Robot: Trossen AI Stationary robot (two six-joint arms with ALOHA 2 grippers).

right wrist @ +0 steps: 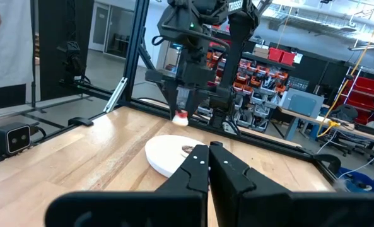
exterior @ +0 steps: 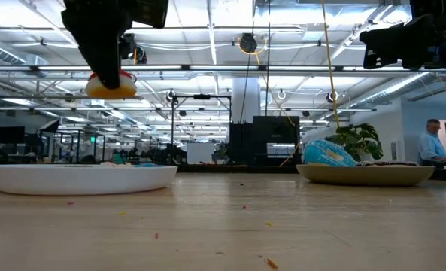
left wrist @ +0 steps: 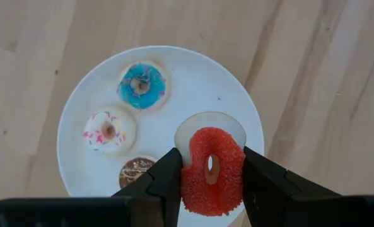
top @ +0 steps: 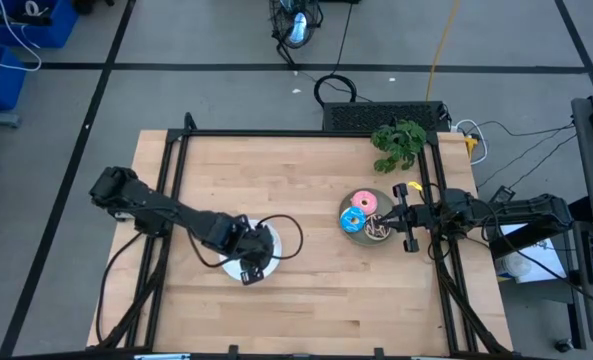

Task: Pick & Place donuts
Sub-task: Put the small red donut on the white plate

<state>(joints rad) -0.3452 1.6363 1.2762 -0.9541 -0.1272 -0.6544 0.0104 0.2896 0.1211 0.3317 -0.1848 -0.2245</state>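
Left gripper point(left wrist: 212, 180): jaws closed on a tiny red sugar-grained ring donut point(left wrist: 213, 171), one dark finger point(left wrist: 164, 180) pressed against each side; the ring is held roughly flat, its hole facing the wrist camera.
Height of held donut: raised clear above the round white plate point(left wrist: 79, 126); in the low view it hangs in the jaws point(exterior: 111, 86) well above the plate's rim point(exterior: 80, 179).
Directly beneath the jaws: the white plate, carrying three tiny ring donuts.
Donuts on white plate: blue-iced point(left wrist: 142, 86), farthest from the jaws; whitish-pink with sprinkles point(left wrist: 108, 132), beside it; brown-iced point(left wrist: 136, 171), just beside one finger and partly hidden by it.
Right gripper point(right wrist: 209, 165): jaws pressed together, holding nothing, held above the table and pointing across it toward the left arm.
Just beside the right jaws: a round grey plate point(top: 354, 233) bearing a larger pink-iced donut point(top: 364, 203) and a larger blue-iced donut point(top: 353, 220).
Surface: light wooden table point(top: 306, 290).
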